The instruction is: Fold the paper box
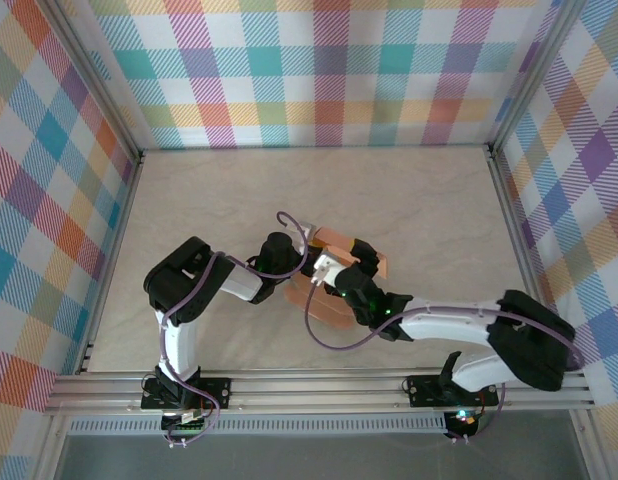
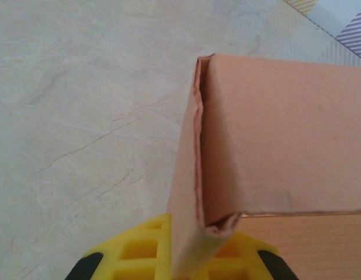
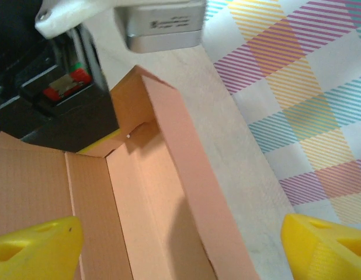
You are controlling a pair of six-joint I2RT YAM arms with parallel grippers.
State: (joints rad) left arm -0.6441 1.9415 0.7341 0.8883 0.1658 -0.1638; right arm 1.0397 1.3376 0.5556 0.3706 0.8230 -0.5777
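The left jaws are pinched shut on one corner of the paper box (image 1: 334, 240). I can see the thin orange card of the paper box (image 2: 274, 134) going right down between their yellow fingers (image 2: 154, 227). The right jaws are wide open. Their two yellow fingers (image 3: 34, 245) stand far apart and touch nothing. One long side wall of the paper box (image 3: 174, 157) runs between them. The box sits on the pale surface (image 2: 81, 116), right under both sets of jaws, at the spot where the two arms meet. It looks only half made: some walls stand up, but the top is open.

I think the step now is to get that long wall standing up straight. To do it well, the left jaws should hold tight and not wiggle, so the box cannot slide away. The right jaws should come down slowly with one finger on each side of the wall. Then they should close softly and bend the wall along its crease. Squeezing too hard could crumple the thin card.
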